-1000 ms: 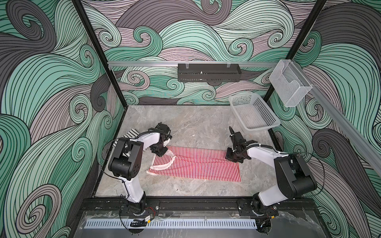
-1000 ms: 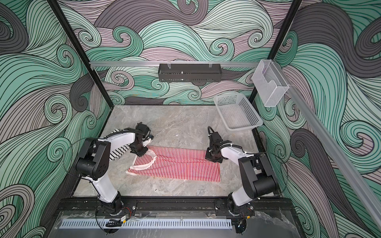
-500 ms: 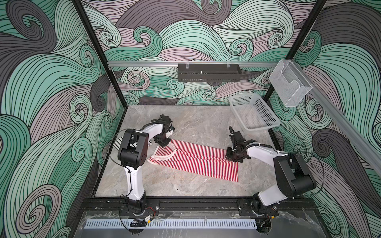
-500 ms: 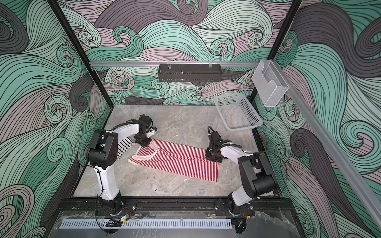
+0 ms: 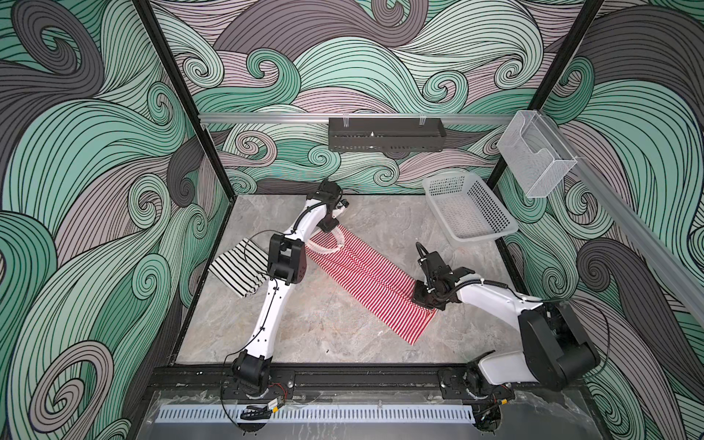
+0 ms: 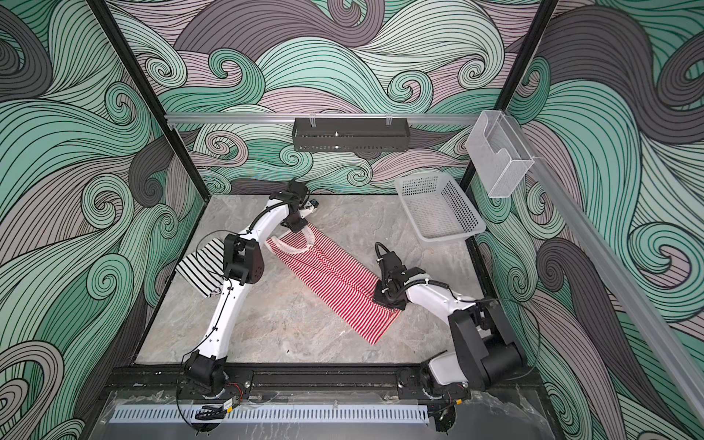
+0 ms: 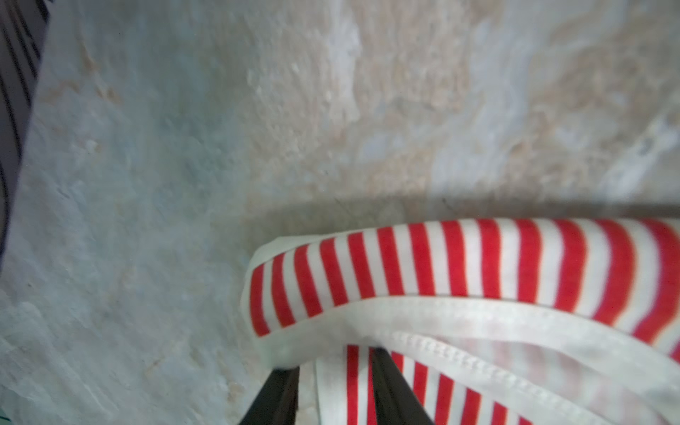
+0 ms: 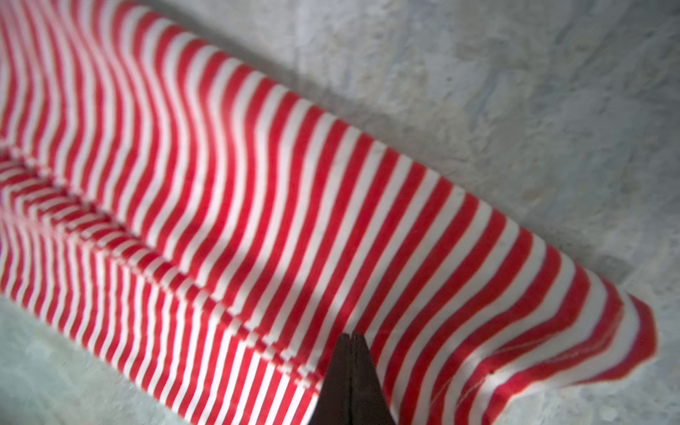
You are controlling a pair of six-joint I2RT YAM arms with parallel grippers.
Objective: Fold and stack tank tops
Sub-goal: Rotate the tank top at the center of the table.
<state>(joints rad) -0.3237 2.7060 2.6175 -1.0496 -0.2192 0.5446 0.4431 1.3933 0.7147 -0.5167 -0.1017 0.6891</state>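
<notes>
The red-and-white top (image 5: 365,274) stretches diagonally across mid-table. The left gripper (image 7: 335,368) is part open at its strap end, and the right gripper (image 8: 349,336) is pinched together on its hem edge. The black-and-white top (image 5: 236,270) lies at the table's (image 5: 324,331) left edge, with bare surface in front.

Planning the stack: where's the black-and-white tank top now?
In both top views, the black-and-white tank top lies by the left wall, partly hidden behind the left arm.

You've swung the red-and-white top (image 5: 365,282) from straight across the worktop (image 5: 343,327) to a diagonal. Your left tool (image 5: 329,228) has carried the strap end backward, your right tool (image 5: 424,301) has drawn the hem forward. More of the black-and-white top (image 5: 238,272) shows.
</notes>
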